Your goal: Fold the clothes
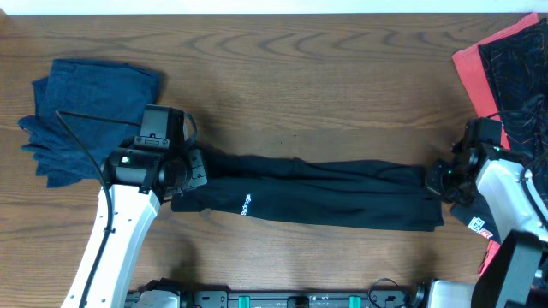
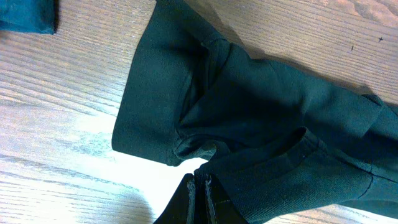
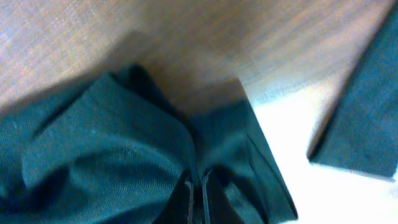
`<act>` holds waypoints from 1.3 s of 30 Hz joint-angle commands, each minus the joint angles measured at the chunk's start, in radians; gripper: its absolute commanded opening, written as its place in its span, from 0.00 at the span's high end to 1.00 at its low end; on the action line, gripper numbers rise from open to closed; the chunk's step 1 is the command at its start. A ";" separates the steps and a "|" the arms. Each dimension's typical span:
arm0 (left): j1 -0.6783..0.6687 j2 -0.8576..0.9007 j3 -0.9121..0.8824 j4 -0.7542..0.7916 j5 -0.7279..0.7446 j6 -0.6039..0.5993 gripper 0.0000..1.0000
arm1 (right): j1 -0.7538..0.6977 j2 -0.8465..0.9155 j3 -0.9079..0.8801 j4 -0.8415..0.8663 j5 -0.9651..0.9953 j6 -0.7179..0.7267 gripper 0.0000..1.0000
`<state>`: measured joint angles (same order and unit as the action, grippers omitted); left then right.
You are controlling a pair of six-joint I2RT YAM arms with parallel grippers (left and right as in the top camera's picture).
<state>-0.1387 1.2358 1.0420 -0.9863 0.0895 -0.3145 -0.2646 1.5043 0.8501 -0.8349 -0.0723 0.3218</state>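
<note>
Item 1: black garment, long and plain, with a small white logo. It lies stretched lengthwise across the middle of the wooden worktop.
Left jaws: pressed together, pinching the garment's left end.
Right jaws: pressed together, pinching cloth at its right end.
Item 2: dark-blue garment, crumpled, at the far-left edge and apart from item 1.
Item 3: coral-red garment at the far-right corner, with a black-patterned garment lying on it.

Matt black knit-cloth garment lies on grained wood table.
</note>
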 commanded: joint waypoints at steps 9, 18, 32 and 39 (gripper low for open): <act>0.003 -0.007 0.003 0.006 -0.026 -0.004 0.94 | -0.004 -0.066 0.019 -0.206 0.114 0.040 0.99; 0.003 -0.007 0.003 0.023 -0.027 -0.004 0.94 | -0.003 -0.066 0.018 -0.296 0.043 0.077 0.99; 0.003 -0.007 0.003 0.028 -0.027 -0.004 0.94 | -0.003 -0.066 0.016 -0.351 0.208 0.274 0.99; 0.003 -0.007 0.003 0.027 -0.027 -0.004 0.94 | -0.003 -0.066 0.015 -0.356 0.191 0.284 0.99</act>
<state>-0.1383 1.2358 1.0420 -0.9607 0.0895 -0.3145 -0.2646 1.4490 0.8520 -1.1862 0.0875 0.5709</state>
